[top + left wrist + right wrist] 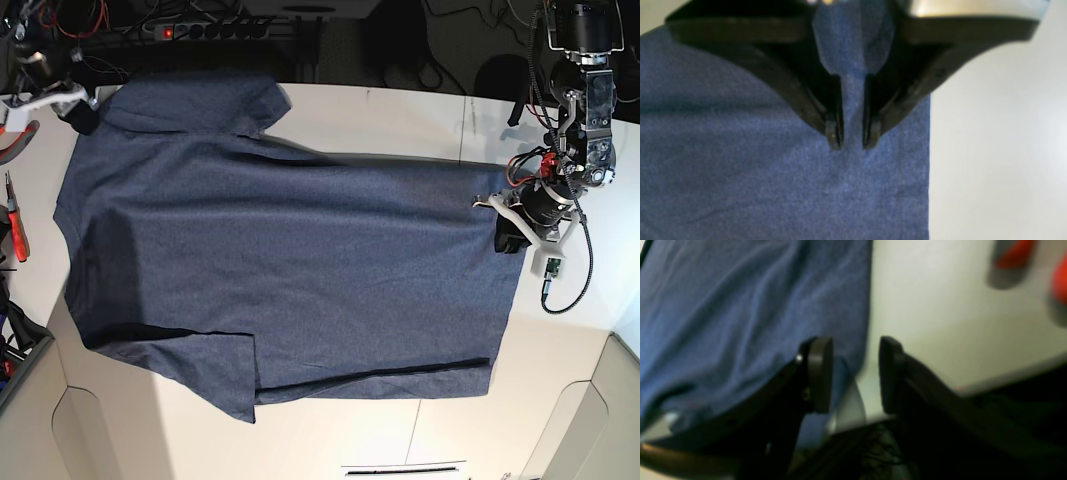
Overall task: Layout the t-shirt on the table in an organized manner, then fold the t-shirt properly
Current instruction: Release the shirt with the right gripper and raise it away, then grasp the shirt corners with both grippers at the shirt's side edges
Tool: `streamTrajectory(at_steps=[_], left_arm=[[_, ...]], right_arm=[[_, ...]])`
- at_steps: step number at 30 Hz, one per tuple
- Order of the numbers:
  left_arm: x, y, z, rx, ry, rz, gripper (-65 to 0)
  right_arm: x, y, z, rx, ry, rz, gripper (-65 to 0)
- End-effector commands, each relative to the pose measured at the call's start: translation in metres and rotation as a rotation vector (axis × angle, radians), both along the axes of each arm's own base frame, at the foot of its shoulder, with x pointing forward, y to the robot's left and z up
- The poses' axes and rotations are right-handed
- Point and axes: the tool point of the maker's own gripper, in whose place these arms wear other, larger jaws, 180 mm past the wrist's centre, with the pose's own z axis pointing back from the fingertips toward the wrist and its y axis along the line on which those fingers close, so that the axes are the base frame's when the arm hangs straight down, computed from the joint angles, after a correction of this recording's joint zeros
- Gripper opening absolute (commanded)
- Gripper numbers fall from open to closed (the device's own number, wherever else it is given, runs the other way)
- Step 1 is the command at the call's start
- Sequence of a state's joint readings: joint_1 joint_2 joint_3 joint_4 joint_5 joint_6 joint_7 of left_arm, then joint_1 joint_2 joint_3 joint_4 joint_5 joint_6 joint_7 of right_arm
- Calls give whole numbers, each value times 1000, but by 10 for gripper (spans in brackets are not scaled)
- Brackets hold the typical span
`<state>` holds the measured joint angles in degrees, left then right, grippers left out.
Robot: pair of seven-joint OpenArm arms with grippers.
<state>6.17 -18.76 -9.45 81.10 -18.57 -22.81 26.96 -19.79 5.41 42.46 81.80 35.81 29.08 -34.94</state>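
Observation:
The navy-blue t-shirt point(280, 240) lies spread nearly flat across the white table point(400, 120), plain side up, with no lettering in sight. At its right edge, my left gripper point(507, 236) hovers part shut above the cloth, holding nothing. The left wrist view shows the t-shirt point(740, 166) lying flat below the parted black fingertips of the left gripper point(852, 141). My right gripper point(78, 102) sits at the shirt's far left corner. Seen from the right wrist, the right gripper point(855, 373) has its jaws apart, and the t-shirt point(740, 313) edge runs into the gap unpinched.
Red-handled tools point(15, 225) lie at the table's left edge and show as red blurs point(1013, 256) in the right wrist view. A power strip point(215, 28) and cables lie beyond the far edge. Bare table point(1000, 150) lies beside the shirt's hem.

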Motion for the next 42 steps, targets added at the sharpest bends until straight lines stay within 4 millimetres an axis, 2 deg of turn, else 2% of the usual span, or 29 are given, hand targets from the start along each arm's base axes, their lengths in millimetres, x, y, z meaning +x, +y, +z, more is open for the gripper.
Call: streamTrajectory(at_steps=[1,6,13,18,20,22,24,27,30,33,38,42], left_arm=[[11,3,17,1,-60,-8,-512],[12,3,17,1,-60,-8,-512],[13,3,18,1,-64,-8,-512],[15,3,20,-4,-69,-6,-512],[15,2,20,-11,-71,-5,-512],[16,1,22,-38,-79,4,-512],[19,3,26,-74,-98,43,-512],[22,19,37,-127,-133,119,-512],[22,49,54,-224,-186,230,-512],[13,83,66,-302,-200,337,-512],[-16,131,70,-306,-173,459,-511],[-37,140,60,-289,-134,479,-505]], right_arm=[[3,-6,1,-2,-8,-18,-427],[6,1,-16,70,16,-42,-427],[2,15,-17,156,38,-31,-428],[0,18,-18,167,52,-21,-433],[-2,19,-19,173,65,-14,-507],[-3,21,-20,176,67,-4,-650],[-2,24,-18,176,58,22,-650],[-2,24,-18,175,58,22,-650],[-2,24,-18,176,58,22,-650],[-2,24,-18,176,57,22,-650],[1,24,-16,187,42,15,-650],[2,25,-15,186,35,24,-650]])
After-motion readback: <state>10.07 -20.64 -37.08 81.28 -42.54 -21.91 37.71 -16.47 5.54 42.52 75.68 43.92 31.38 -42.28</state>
